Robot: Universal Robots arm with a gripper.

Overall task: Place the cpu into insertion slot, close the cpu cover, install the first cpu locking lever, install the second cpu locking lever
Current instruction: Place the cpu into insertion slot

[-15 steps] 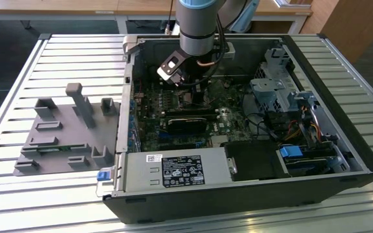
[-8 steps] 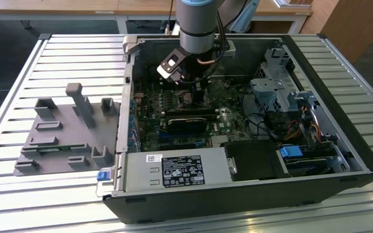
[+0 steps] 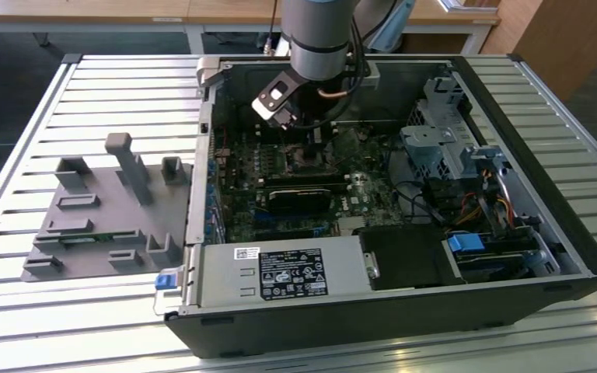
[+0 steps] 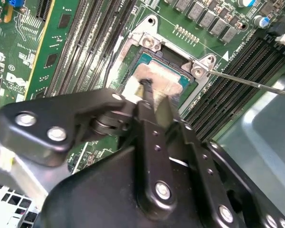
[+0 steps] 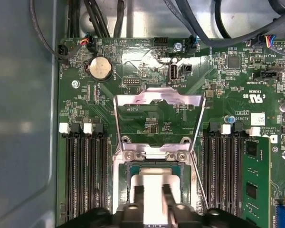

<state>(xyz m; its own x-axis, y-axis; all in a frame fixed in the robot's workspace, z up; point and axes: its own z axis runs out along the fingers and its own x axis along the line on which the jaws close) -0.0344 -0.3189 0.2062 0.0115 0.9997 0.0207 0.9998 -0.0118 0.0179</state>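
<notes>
Hand [image 4: 145,86] directly over cpu [image 4: 164,79] in insertion slot [image 4: 151,42].

grey fixture [image 3: 91,225] on slatted table [image 3: 40,326] | open computer case [image 3: 382,326] | coin battery [image 5: 99,68]

Pale silvery-grey square cpu [image 5: 154,187] lies flat in the metal-rimmed square insertion slot [image 5: 131,171], just twelve o'clock of the exterior view's centre. The thin silvery windowed cpu cover [image 5: 133,97] stands open.

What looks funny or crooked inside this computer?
Nothing looks broken or spilled. The cpu cover is swung open, away from the cpu instead of shut over it. A thin metal lever also pokes out loose beside it. The gripper is right above the cpu.
</notes>
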